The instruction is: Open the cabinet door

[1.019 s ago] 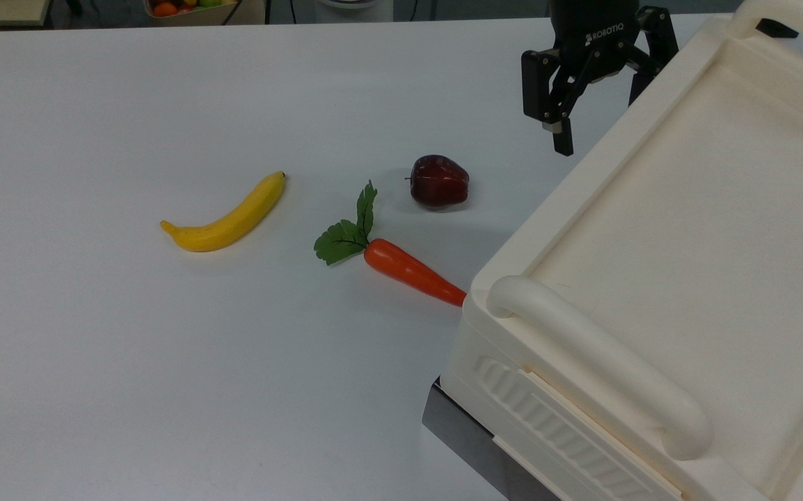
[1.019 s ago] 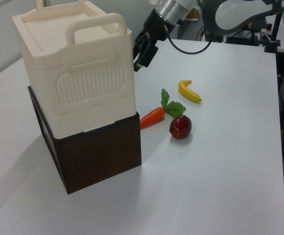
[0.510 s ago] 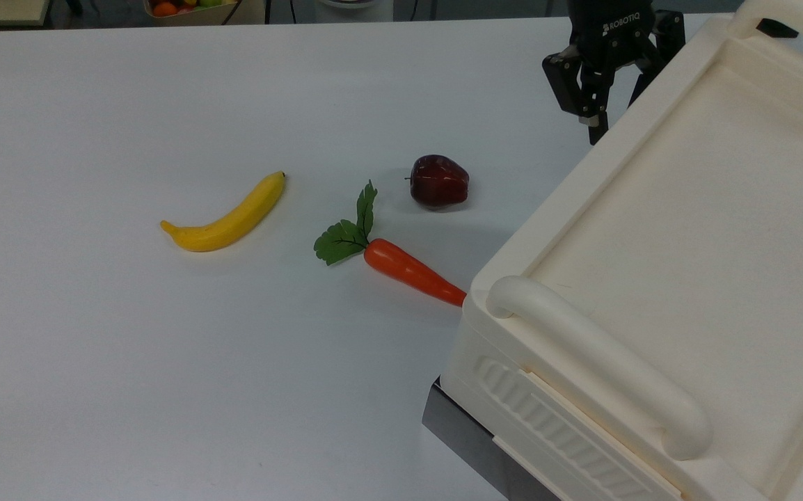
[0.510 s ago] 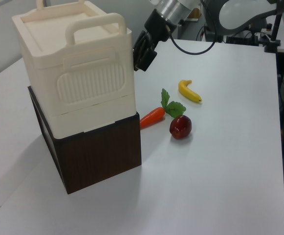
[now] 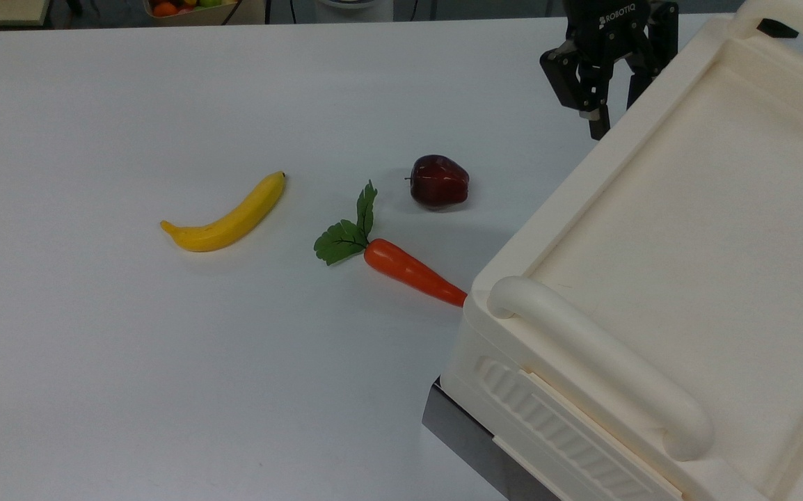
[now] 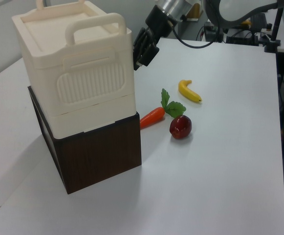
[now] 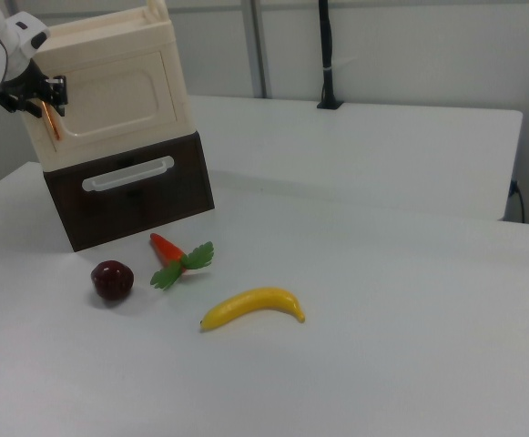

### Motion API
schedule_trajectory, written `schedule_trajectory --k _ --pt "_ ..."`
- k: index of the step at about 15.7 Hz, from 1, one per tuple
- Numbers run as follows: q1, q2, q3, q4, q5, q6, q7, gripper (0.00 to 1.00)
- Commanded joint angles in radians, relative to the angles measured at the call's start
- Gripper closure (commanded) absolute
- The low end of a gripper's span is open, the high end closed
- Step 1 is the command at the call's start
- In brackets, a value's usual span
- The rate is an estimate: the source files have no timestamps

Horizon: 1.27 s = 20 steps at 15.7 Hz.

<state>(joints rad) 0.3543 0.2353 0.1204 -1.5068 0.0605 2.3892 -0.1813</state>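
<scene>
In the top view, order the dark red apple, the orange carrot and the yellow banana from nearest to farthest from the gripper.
From the black gripper, at the top view's upper right:
1. Dark red apple, below-left of it.
2. Orange carrot, lower, by the cream cabinet.
3. Yellow banana, far left.

The cabinet door (image 7: 123, 98) looks like smooth cream plastic. The box (image 6: 100, 156) under it is dark wood. The bench (image 5: 165, 348) is white and matt. The apple (image 5: 439, 181) is shiny. The hand (image 5: 607, 104) is black.
</scene>
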Motion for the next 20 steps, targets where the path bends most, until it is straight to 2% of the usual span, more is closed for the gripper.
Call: schedule_trajectory --k 1,5,8,9,17,20 --pt "-0.027 -0.03 0.018 0.0 0.054 -0.045 -0.067 0.54" --pt "-0.04 -0.05 0.019 0.004 0.122 -0.1 -0.144 0.54" --pt "-0.04 -0.047 0.019 0.004 0.122 -0.094 -0.147 0.68" --pt "-0.041 -0.045 0.019 0.011 0.122 -0.093 -0.15 0.7" --pt "-0.047 -0.033 0.021 0.023 0.124 -0.084 -0.179 0.7" --pt "-0.047 -0.021 0.022 0.022 0.124 -0.023 -0.178 0.7"
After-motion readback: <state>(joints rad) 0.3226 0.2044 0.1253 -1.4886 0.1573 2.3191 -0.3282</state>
